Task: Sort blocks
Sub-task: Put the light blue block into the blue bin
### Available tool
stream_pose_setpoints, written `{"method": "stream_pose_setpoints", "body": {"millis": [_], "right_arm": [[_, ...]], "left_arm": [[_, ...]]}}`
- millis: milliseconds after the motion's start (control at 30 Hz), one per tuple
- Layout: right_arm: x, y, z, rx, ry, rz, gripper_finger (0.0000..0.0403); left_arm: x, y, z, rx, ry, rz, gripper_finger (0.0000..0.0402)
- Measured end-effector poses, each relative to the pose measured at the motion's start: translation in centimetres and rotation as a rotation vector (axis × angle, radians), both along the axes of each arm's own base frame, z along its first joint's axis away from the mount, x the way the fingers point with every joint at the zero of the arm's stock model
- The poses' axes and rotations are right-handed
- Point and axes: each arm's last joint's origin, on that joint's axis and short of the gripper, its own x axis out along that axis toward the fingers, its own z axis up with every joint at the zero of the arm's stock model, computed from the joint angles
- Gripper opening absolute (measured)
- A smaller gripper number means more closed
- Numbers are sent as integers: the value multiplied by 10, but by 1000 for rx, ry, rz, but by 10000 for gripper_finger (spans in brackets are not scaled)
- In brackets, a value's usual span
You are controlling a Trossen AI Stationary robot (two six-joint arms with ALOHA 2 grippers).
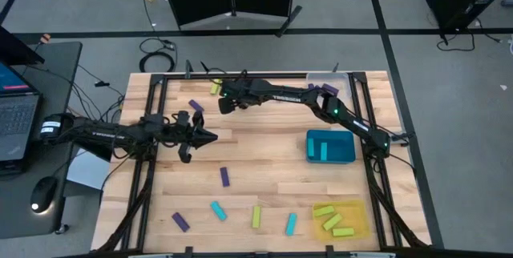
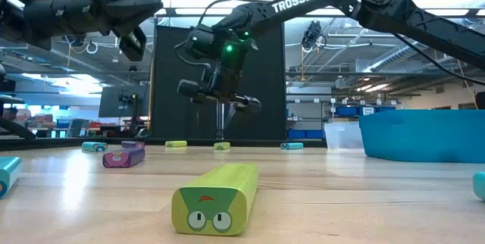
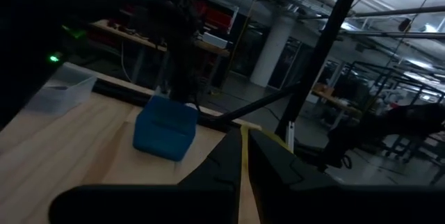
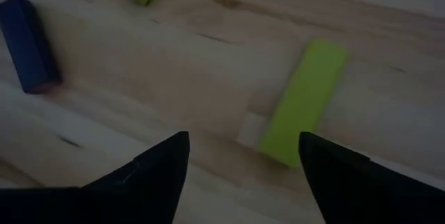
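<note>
The yellow-green block (image 4: 304,100) lies flat near the table's far edge, just ahead of the right gripper (image 4: 243,156), its long axis slanting across the gap between the 2 parted jaws, nearer one finger. That arm is clearly closer. Overhead, the arm hides most of it; only the right wrist view shows the lie. The left gripper (image 1: 207,137), closed and empty, hovers mid-table.
</note>
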Motion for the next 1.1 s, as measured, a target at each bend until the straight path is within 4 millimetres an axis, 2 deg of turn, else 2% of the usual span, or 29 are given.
{"method": "stream_pose_setpoints", "body": {"millis": [167, 300, 367, 500, 600, 700, 767, 867, 1000, 1100], "right_arm": [[2, 2, 1, -7, -12, 10, 280], [9, 0, 10, -14, -101, 150, 279], [10, 2, 25, -54, -127, 265, 277], [3, 6, 70, -227, -104, 514, 272], [-12, -3, 98, -373, -31, 697, 266], [-28, -13, 115, -483, 90, 887, 258], [-37, -19, 115, -501, 189, 1009, 255], [-49, -24, 105, -456, 346, 1132, 252], [-59, -30, 93, -382, 487, 1150, 254], [-65, -37, 100, -364, 440, 1095, 257]], "left_arm": [[0, 0, 0, 0, -4, 0, 35], [0, -1, 0, 1, -3, -23, 35], [0, -1, 1, -8, -5, -41, 35], [-1, -2, 2, -16, -18, -59, 35], [-1, -4, 4, -10, -37, -70, 35], [-1, -6, 5, 12, -51, -77, 35], [-1, -6, 7, 15, -70, -76, 35], [-1, -5, 7, 9, -76, -42, 35], [-1, -3, 8, -8, -84, 35, 35], [0, 2, 5, -67, -39, 166, 35]]}}
